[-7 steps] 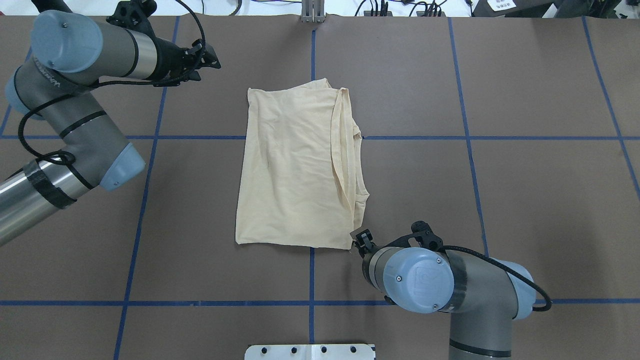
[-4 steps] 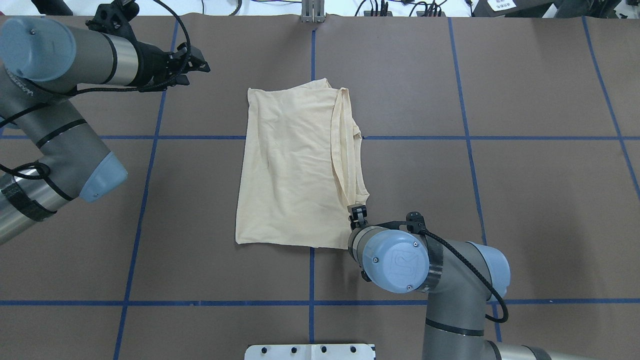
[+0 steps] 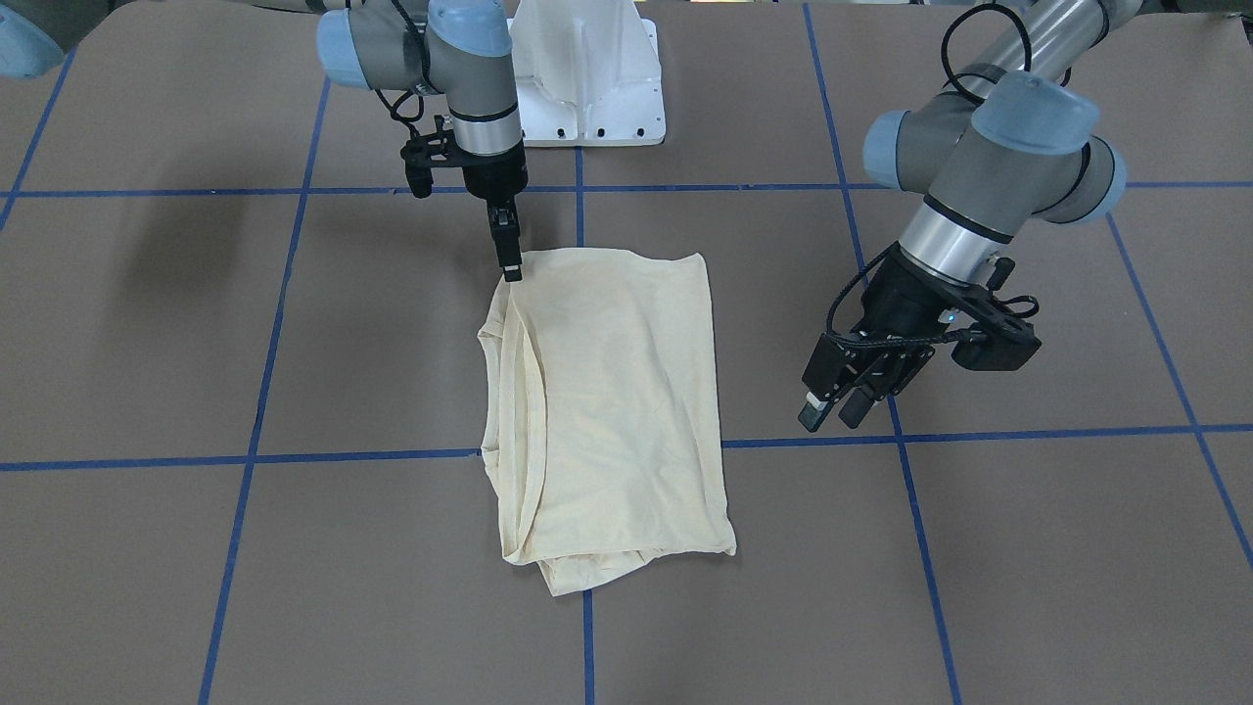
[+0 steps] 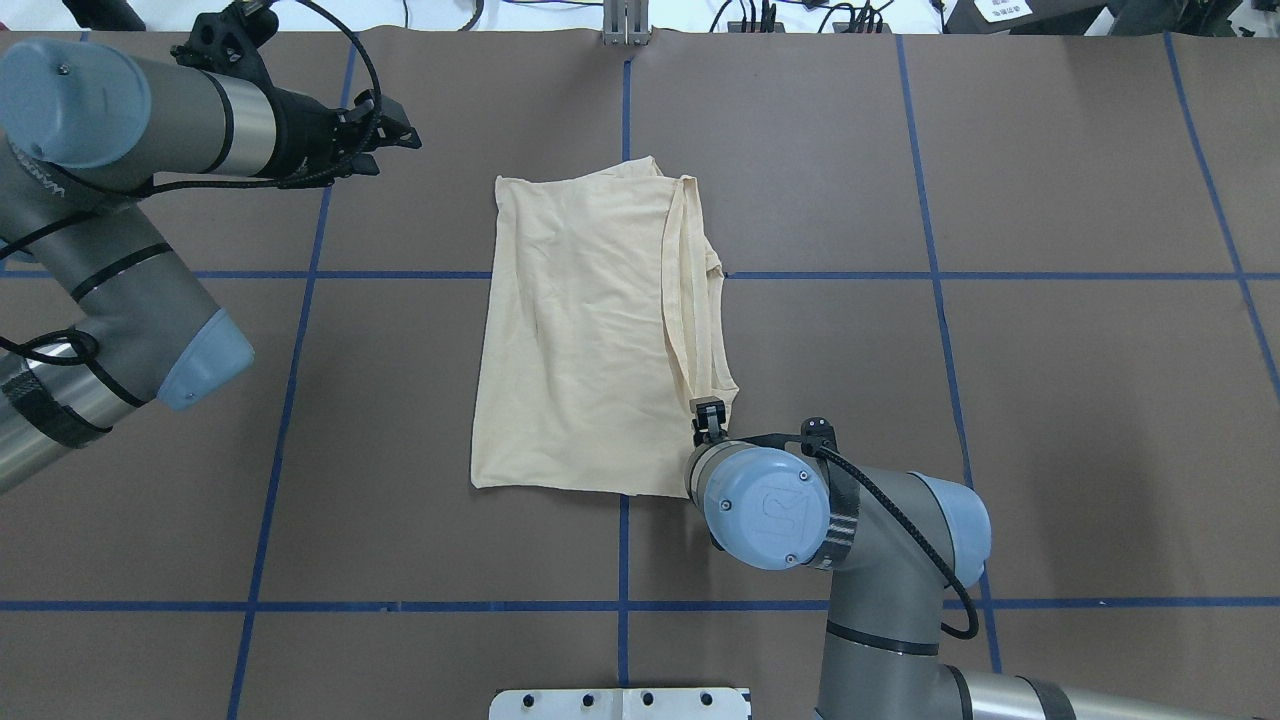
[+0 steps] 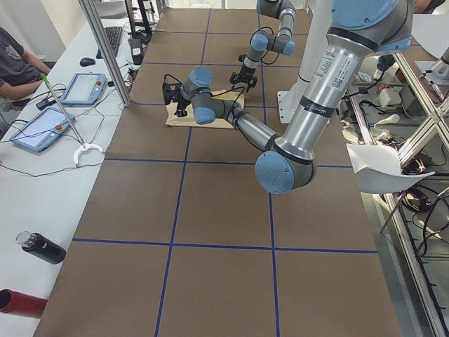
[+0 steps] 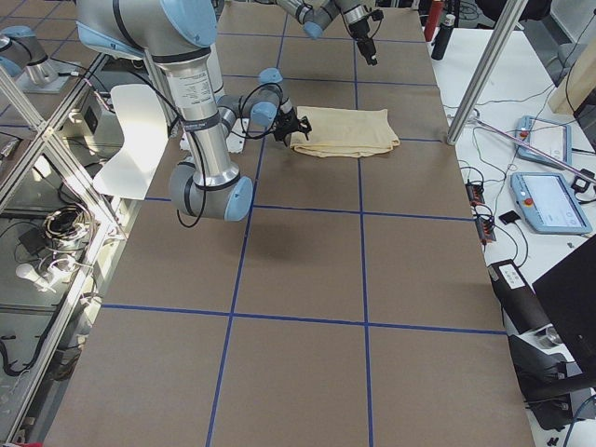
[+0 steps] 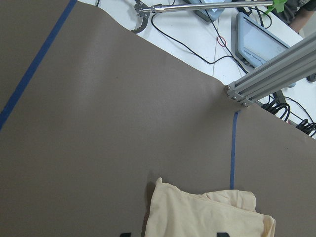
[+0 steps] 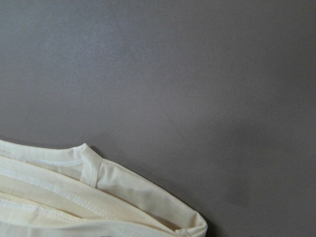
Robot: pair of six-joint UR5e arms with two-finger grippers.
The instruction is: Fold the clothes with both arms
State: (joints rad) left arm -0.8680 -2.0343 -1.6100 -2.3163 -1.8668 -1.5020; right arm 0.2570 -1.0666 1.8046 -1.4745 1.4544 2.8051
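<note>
Front view: left claw [image 3: 830, 412] spread, empty, 3 o'clock of shirt [image 3: 617, 392]; right claw [image 3: 511, 271] at its 11 o'clock corner, grip untellable.

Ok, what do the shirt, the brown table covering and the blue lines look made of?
Shirt: soft matte knit, probably cotton jersey; it drapes in fine wrinkles and shows stitched hems. Table covering: seemingly matte brown paper or card, smooth and flat. Blue lines: likely adhesive tape, thin straight strips.
</note>
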